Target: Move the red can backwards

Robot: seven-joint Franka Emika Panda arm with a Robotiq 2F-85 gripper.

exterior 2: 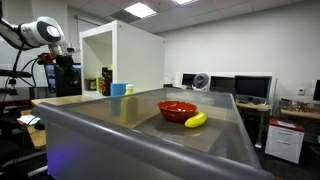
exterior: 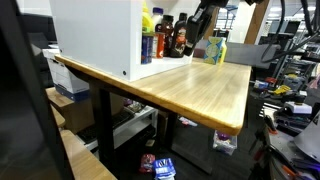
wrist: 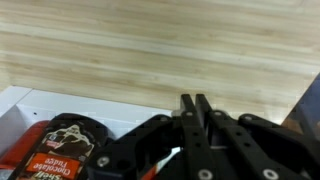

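In an exterior view the small red can [exterior: 164, 42] stands inside the white cabinet on the wooden table [exterior: 200, 90], between a tall yellow bottle [exterior: 147, 20] and a dark brown bottle [exterior: 181, 35]. My gripper [exterior: 205, 20] hangs above and just beside the brown bottle. In the wrist view my gripper [wrist: 195, 105] is shut, its two black fingers [wrist: 187, 112] pressed together with nothing between them. Low to their left shows the dark brown bottle, with pale lettering on its red label. Whether it touches the gripper I cannot tell.
A tall white cabinet [exterior: 95, 35] stands on the table with the bottles inside it. A yellow-green packet [exterior: 215, 48] lies past the gripper. Elsewhere a grey bin [exterior 2: 230, 130] holds a red bowl [exterior 2: 176, 109] and a banana [exterior 2: 196, 120]. A blue cup [exterior 2: 118, 89] stands near the cabinet.
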